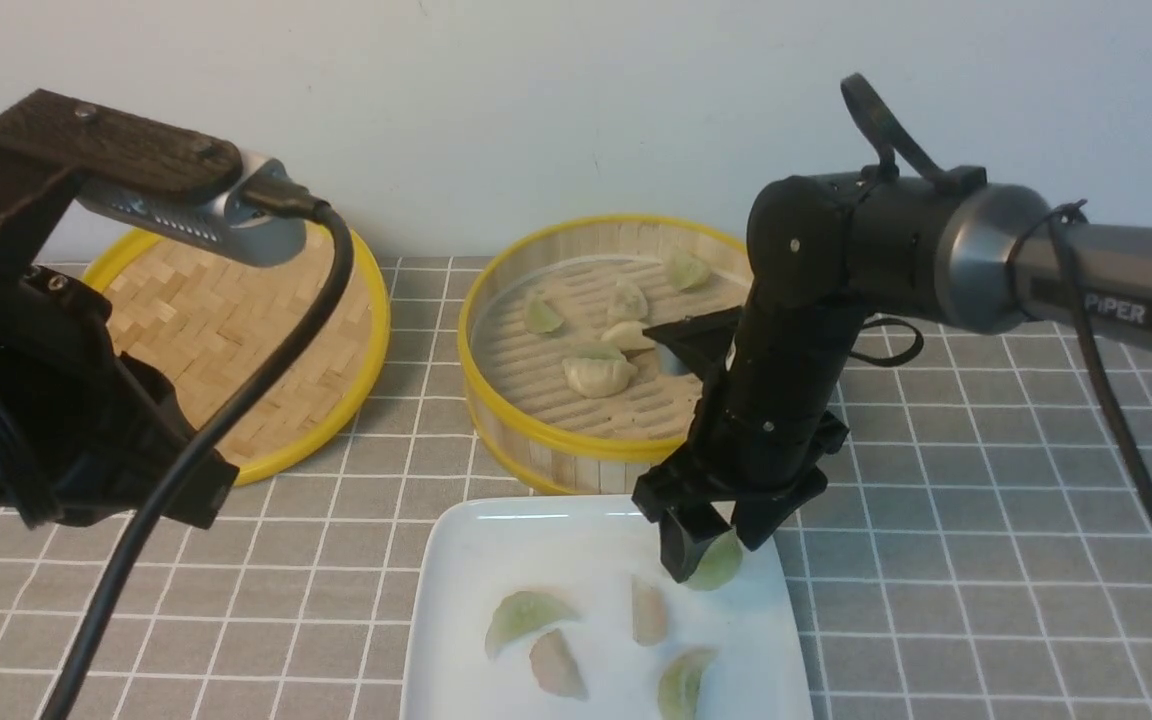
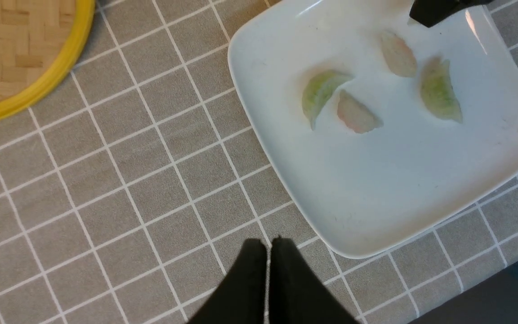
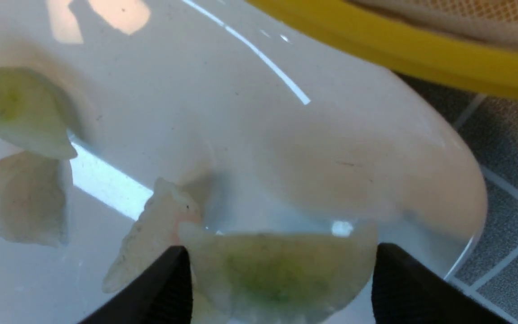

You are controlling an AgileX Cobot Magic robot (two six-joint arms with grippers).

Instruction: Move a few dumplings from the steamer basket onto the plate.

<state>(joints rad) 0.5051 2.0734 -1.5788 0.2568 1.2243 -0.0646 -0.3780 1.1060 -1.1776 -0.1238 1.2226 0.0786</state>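
Right hand (image 1: 718, 548) hangs over the plate's (image 1: 536, 550) far right, jaws spread around a green dumpling (image 1: 722, 566). Its long axis spans jaw to jaw. Whether it is gripped cannot be told.

- We see the right claw (image 1: 711, 545) pointing down over the far right corner of the white plate (image 1: 496, 540), with a green dumpling (image 1: 718, 563) between its jaws.
- Four more dumplings lie on the plate, apart from one another: a green one (image 1: 521, 615), a whitish one (image 1: 648, 610), a pinkish one (image 1: 556, 665) and a green one at the near edge (image 1: 684, 685).
- Just behind the plate stands the steamer basket (image 1: 496, 420), where we count five dumplings (image 1: 599, 375) on its slatted floor.
- The woven lid (image 1: 236, 330) lies flat to the basket's left.
- The left arm (image 1: 56, 400) fills our near left, partly in front of the lid.
- A grey checked cloth covers the table (image 1: 936, 500).
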